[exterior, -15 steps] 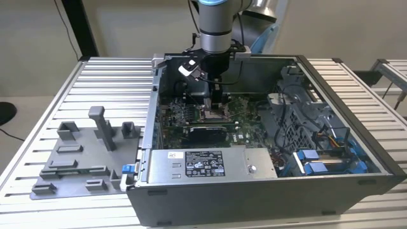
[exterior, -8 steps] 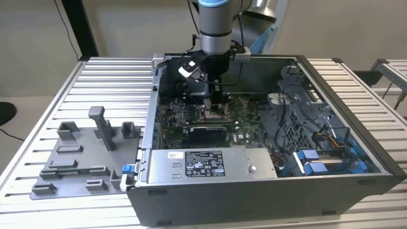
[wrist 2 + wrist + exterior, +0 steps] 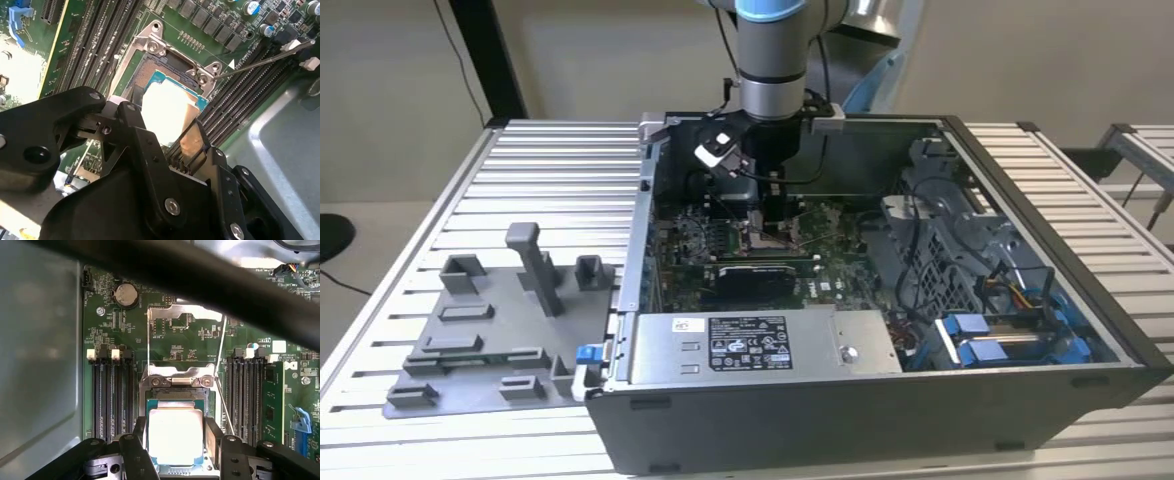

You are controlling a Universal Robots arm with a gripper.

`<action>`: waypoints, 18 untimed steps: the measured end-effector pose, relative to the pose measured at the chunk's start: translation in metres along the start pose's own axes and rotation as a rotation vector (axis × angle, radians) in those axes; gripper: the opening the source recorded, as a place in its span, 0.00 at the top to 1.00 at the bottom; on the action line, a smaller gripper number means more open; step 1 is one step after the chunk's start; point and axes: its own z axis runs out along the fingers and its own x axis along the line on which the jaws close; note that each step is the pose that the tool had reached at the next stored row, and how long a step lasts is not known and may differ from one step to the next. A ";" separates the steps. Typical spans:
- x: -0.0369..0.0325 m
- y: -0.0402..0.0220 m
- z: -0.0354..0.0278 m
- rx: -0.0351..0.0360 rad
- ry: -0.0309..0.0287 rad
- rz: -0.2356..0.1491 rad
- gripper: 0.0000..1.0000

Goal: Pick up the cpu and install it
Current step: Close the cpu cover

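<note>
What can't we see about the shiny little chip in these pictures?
- Underside of the cpu, and whatever lies beneath it inside the socket frame: covered by the chip itself in both wrist views, so seating cannot be judged.
- The cpu's near edge: behind the black body of the gripper in the first wrist view.
- Marks on its top: washed out by glare in both wrist views.
- Exterior view: the gripper blocks the spot beneath it.

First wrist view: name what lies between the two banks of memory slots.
The socket's metal frame and the cpu, seen in the first wrist view.
</note>
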 end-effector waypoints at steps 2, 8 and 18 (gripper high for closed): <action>0.0001 0.0004 0.0021 0.0000 0.0001 0.000 1.00; 0.0001 0.0011 0.0079 0.0000 0.0000 0.000 1.00; -0.0029 0.0010 0.0108 0.0000 -0.0016 0.000 1.00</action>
